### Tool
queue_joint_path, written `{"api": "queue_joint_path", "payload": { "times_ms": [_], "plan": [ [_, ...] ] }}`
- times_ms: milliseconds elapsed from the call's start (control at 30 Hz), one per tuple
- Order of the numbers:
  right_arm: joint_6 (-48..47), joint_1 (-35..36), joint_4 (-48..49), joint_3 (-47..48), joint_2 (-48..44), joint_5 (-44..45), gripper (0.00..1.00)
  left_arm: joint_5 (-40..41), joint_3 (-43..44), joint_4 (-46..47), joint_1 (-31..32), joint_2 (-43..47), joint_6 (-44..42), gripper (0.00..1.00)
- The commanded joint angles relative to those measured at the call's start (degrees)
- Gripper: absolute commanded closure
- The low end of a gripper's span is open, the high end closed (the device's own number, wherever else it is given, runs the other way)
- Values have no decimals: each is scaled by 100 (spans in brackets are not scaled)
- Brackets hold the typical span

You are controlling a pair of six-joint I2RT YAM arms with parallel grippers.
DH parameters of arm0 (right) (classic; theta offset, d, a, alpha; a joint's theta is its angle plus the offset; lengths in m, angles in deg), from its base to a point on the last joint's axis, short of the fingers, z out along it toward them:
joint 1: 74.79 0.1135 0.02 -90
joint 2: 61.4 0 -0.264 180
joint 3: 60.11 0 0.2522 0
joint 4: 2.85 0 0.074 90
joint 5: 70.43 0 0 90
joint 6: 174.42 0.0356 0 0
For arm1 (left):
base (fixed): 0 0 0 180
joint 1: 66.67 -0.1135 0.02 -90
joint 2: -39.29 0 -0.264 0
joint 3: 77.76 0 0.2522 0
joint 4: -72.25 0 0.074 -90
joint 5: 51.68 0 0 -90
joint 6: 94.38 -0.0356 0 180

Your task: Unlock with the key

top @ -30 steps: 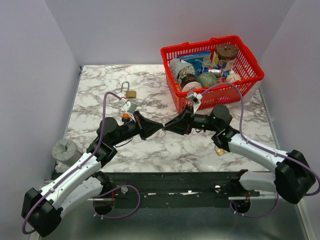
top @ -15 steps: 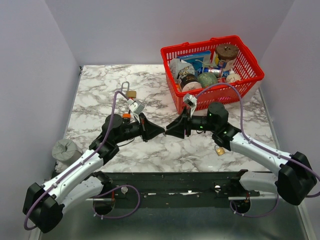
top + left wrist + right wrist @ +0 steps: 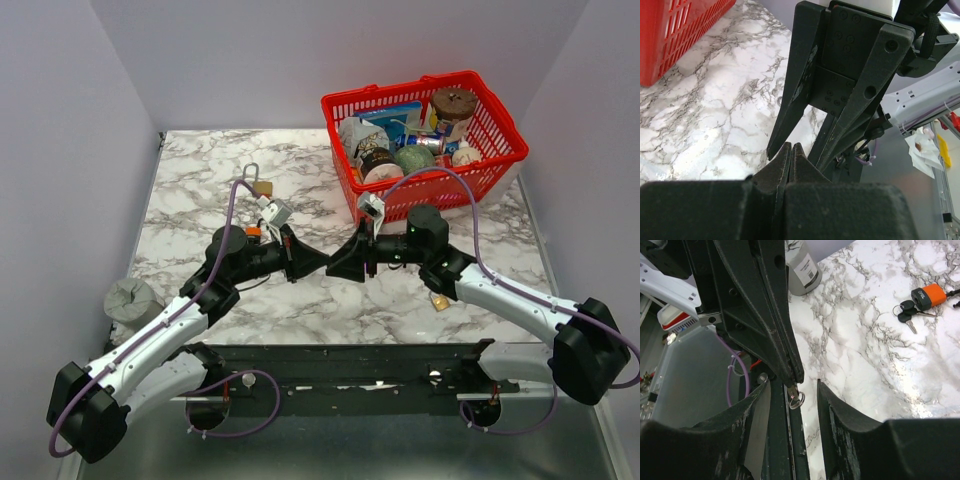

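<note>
Midair, left tool [image 3: 320, 263] pinches key [image 3: 796, 399] (right tool [image 3: 333, 268] spread around).

— Does the key [image 3: 795, 398] show?
— Barely. In the right wrist view only its ringed end pokes from the left gripper [image 3: 796, 382]. The blade is buried between the pinched fingers. The left wrist view hides it completely.
— The orange padlock [image 3: 252, 232]?
— From above, just a sliver beside the left arm [image 3: 170, 335], which covers the rest.
— And the brass padlock [image 3: 439, 301]?
— Half tucked under the right arm [image 3: 500, 293]. Its keyhole is too small to make out.
</note>
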Motion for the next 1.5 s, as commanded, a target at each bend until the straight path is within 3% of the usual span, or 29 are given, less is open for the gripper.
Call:
{"api": "queue_joint_path", "payload": {
  "times_ms": [0,433,633,800,867,900,1000,1033,1100,1300,1467],
  "plan": [
    [-136,47,-87,166,38,-25,50,-194,159,24,7,-13,-91,100],
    [-180,47,-140,166,29,-121,79,-335,221,-292,7,14,-275,100],
    [-57,47,-9,175,108,-411,99,-405,273,-468,-2,-13,-390,100],
    [31,47,9,201,197,-368,99,-405,308,-495,-2,-48,-407,100],
    [57,47,9,158,170,-123,99,-388,317,-521,-2,-65,-416,87],
    [118,38,9,140,144,-35,99,-379,326,-521,-2,-57,-425,65],
    [206,-41,1,87,47,230,99,-300,335,-565,-11,-39,-451,27],
    [233,-128,0,78,21,256,99,-265,352,-582,-11,-22,-451,23],
    [277,-225,9,52,3,283,99,-89,396,-687,-19,-4,-486,18],
    [417,-533,9,-203,-155,502,99,1103,669,-1250,-28,-118,-460,17],
    [576,-910,0,-475,-243,661,99,756,660,-602,15,-363,-65,16]
  ]
}}
